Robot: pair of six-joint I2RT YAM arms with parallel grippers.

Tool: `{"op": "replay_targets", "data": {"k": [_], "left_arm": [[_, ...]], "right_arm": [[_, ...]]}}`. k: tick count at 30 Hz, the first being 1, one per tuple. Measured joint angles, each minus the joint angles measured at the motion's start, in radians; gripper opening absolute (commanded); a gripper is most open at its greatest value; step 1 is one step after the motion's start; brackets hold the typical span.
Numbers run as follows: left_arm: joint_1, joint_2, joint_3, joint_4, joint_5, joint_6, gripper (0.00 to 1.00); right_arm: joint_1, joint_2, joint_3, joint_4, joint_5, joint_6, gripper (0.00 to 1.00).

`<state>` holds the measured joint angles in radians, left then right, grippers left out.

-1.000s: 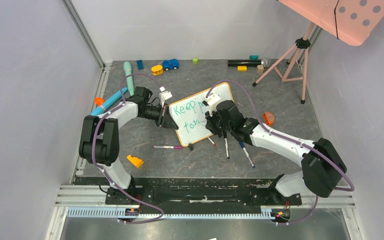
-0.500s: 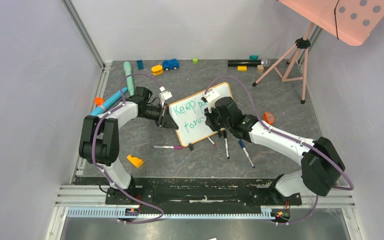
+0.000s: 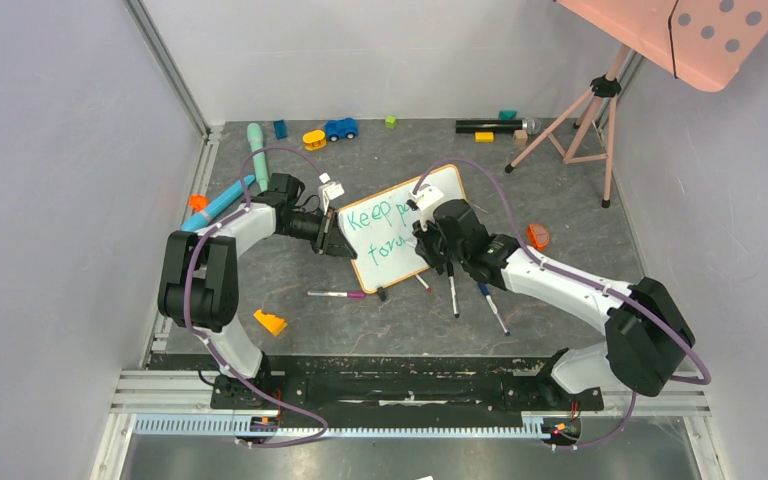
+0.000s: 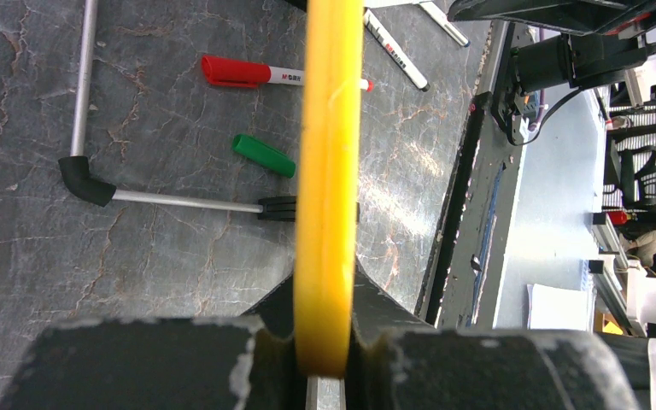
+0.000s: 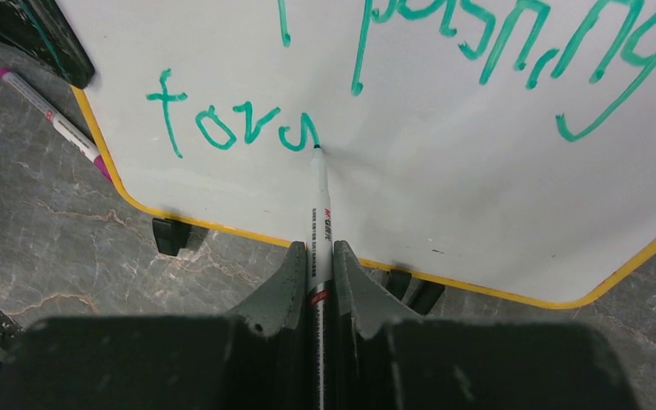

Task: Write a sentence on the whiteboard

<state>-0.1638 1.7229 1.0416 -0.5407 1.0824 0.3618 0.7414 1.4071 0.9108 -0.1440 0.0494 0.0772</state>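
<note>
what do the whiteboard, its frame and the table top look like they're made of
Whiteboard: glossy white writing face, likely coated melamine or painted steel; soft sheen, no visible texture. Frame: smooth yellow-orange plastic, going by its rounded moulded edge and highlight. Table: dark grey, veined like stone, with a dull glare patch; maybe a printed laminate or mat.

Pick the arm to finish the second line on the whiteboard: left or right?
Right. The right gripper is shut on the marker, its tip touching the whiteboard just after the sentence breaks off. The left gripper is clamped on the board's frame, steadying it.
</note>
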Motion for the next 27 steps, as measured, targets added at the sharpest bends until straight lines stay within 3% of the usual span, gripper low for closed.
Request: {"op": "replay_targets", "data": {"k": [27], "left_arm": [[0.000,0.000,0.000,0.000,0.000,0.000,0.02]], "right_arm": [[-0.013,0.015,0.049,-0.045,0.020,0.000,0.00]]}}
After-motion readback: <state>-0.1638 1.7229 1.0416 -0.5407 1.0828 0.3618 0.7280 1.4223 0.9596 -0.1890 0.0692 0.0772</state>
